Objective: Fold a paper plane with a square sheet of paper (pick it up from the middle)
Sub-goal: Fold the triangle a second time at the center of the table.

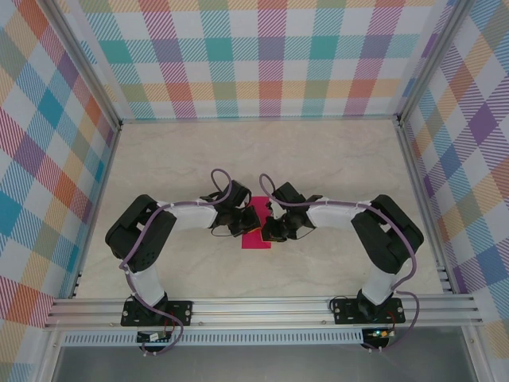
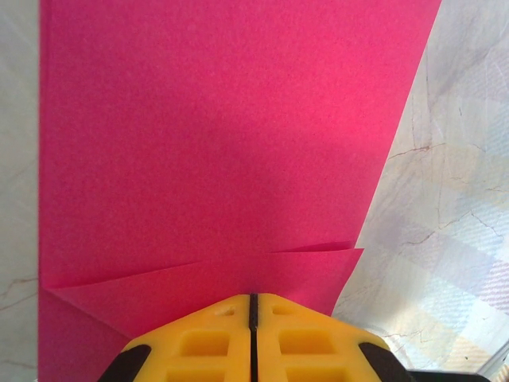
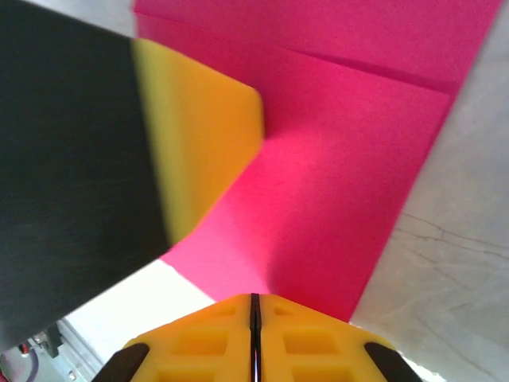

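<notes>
Bending inward from either side — left tool (image 2: 253, 296) and right tool (image 3: 255, 295), each pressed closed, touching pink sheet (image 2: 215, 143).

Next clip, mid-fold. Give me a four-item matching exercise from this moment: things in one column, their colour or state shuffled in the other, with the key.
Things
1. sheet of paper
2. table
3. walls
4. left gripper

Colour or state
A. pale marble pattern
B. yellow, shut
C. magenta pink, partly folded
D. coloured checks

Pairs: 1-C, 2-A, 3-D, 4-B
</notes>
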You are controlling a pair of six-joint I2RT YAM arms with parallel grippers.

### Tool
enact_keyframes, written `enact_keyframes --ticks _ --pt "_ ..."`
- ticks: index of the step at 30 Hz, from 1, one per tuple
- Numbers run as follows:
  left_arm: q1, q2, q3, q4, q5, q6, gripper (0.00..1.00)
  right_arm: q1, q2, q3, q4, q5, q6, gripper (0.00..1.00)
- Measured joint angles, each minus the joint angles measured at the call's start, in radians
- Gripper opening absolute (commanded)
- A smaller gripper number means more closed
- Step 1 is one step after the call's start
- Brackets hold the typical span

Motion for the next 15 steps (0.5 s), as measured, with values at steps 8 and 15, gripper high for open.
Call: enact_keyframes --ticks 8,15 --pt "0.006 0.000 0.005 -0.001 0.014 0.018 0.08 -0.001 0.015 -0.008 -0.003 0.016 -0.004 0.08" --pt "0.039 -0.014 -0.027 0.037 0.048 0.057 0.08 -0.001 0.015 -0.008 -0.003 0.020 -0.007 0.08"
